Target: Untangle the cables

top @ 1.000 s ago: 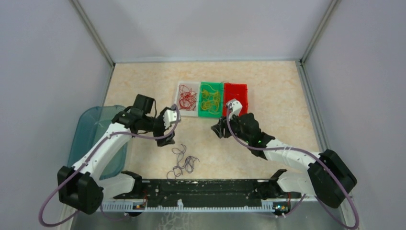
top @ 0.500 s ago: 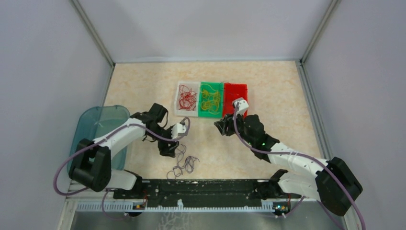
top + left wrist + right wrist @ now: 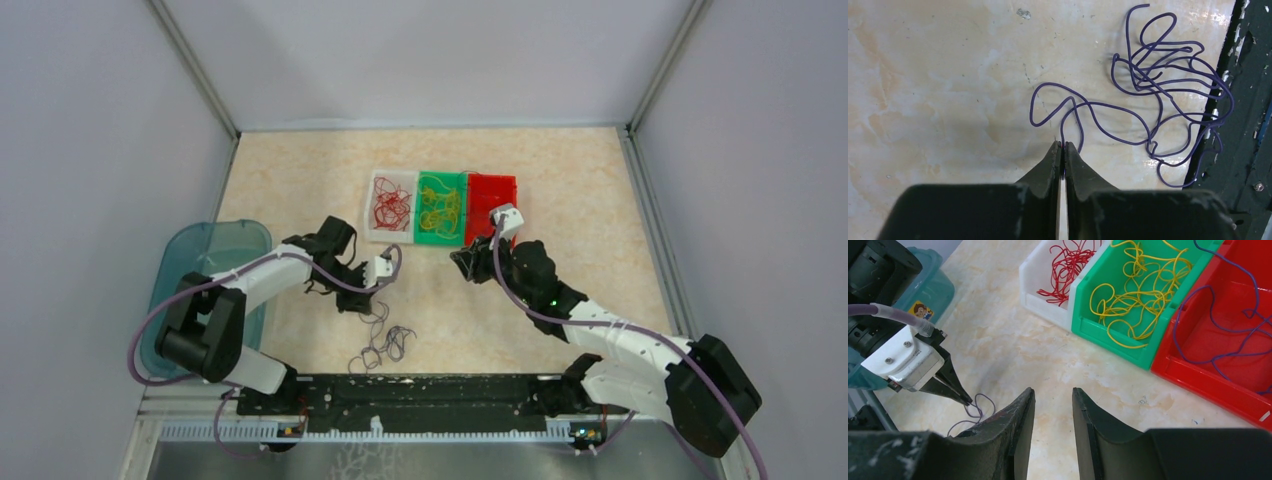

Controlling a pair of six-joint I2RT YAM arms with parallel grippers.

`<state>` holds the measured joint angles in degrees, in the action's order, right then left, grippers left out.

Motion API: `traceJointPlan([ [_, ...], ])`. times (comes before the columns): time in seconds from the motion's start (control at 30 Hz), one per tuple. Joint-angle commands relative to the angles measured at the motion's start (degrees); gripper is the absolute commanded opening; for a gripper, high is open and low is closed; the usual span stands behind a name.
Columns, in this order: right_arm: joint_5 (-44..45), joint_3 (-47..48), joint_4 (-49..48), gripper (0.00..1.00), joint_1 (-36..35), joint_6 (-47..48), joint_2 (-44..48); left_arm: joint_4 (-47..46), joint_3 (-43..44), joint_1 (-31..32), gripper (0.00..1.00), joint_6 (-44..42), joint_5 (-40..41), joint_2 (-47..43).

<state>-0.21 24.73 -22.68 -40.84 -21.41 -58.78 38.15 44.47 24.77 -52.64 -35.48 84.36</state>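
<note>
Your left tool point(image 3: 1062, 146) has its dark, tapered fingers pinched together on one end of the thin purple cable point(image 3: 1148, 75). The cable's glossy loops lie in a loose, curly tangle on the mottled, stone-patterned desk point(image 3: 938, 75), close to the scuffed black rail point(image 3: 1248, 125). Your right tool point(image 3: 1053, 390) hangs empty, with a narrow gap between its curved fingers, near three smooth plastic bins. Red cables point(image 3: 1068, 262) fill the white bin point(image 3: 1040, 300), yellow cables point(image 3: 1133, 290) fill the green bin point(image 3: 1108, 332), and a purple strand point(image 3: 1248, 313) lies in the red bin point(image 3: 1208, 382).
</note>
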Motion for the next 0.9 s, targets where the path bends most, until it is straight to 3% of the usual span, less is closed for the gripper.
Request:
traceJointPlan([
  [0.0,0.6,0.7,-2.1,0.34,-0.3,-0.9,1.7,-2.2,-1.4,0.6,0.07,-1.4,-1.6,-0.2],
  [0.1,1.1,1.1,-1.1,0.34,-0.3,-0.6,2.5,-1.8,-1.7,0.7,0.0,-1.6,-1.8,-1.0],
  [0.33,0.1,0.9,-3.4,0.36,-0.3,-0.6,3.8,4.8,5.8,0.8,0.0,-1.7,0.0,-5.5],
  [0.6,-12.8,-0.7,-22.0,0.68,-0.3,1.8,0.8,17.0,25.7,0.7,0.0,1.5,-1.6,-10.8],
  [0.63,-14.5,-0.7,-24.8,0.75,-0.4,1.7,-0.1,18.3,27.6,0.8,0.0,1.8,-2.1,-11.1],
  [0.67,-16.3,-0.2,-27.0,0.9,-0.5,1.3,-1.2,19.5,29.3,0.9,0.0,2.1,-2.5,-11.2],
  [0.7,-17.7,0.5,-28.6,0.98,-0.6,1.0,-2.4,20.7,31.0,1.0,0.0,2.3,-2.9,-11.3],
  [0.87,-21.3,4.9,-33.1,0.99,-4.0,2.7,-9.2,22.4,37.3,1.6,0.0,3.9,-4.5,-13.0],
])
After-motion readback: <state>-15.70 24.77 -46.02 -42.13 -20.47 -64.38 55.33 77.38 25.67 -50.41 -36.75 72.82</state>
